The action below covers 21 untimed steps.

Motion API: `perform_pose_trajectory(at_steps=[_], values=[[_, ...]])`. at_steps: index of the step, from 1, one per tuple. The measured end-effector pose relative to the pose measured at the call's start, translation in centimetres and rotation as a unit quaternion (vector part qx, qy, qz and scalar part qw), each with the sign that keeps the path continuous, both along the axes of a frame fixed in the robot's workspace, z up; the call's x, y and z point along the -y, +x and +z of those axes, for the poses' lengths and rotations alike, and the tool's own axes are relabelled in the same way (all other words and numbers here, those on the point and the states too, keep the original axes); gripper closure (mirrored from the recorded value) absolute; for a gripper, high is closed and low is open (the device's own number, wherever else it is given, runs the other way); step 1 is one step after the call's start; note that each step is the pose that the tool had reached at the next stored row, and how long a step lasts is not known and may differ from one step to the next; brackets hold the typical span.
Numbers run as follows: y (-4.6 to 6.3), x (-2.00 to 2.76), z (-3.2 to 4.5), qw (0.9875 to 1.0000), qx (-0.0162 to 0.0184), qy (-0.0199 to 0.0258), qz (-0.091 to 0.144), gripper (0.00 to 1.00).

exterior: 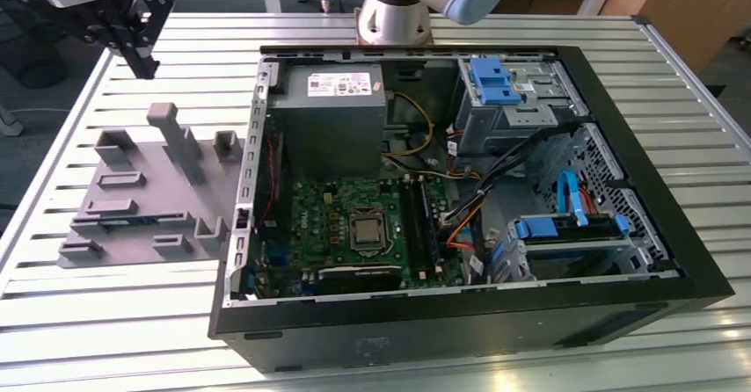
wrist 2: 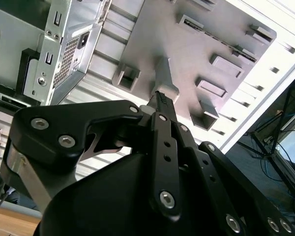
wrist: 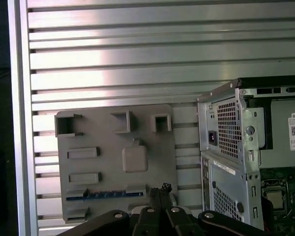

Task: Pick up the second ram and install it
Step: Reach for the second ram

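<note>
The black gripper (exterior: 143, 61) hangs above the slatted metal table (exterior: 141, 322), its fingers (wrist: 156, 192) pressed together and gripping nothing. The long blue-green ram stick (wrist: 104, 195) sits in 1 slot of the grey plastic holder (wrist: 113, 147), beside the open black computer case (exterior: 470, 326).

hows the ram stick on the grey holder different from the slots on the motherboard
The second ram is blue-green; the motherboard slots are black. The second ram lies in the grey holder on the table; the motherboard slots sit inside the open case. Both are long and narrow.
</note>
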<state>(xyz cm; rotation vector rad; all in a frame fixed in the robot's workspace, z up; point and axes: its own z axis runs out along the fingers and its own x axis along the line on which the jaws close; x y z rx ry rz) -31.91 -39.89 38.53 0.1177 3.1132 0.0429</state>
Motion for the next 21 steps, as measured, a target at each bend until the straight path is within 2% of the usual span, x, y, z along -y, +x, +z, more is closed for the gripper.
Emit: perform_pose_trajectory(at_steps=[21], values=[[-1.9, 0.0, -0.09, 1.0, 0.0, 0.0, 0.0, 0.89]])
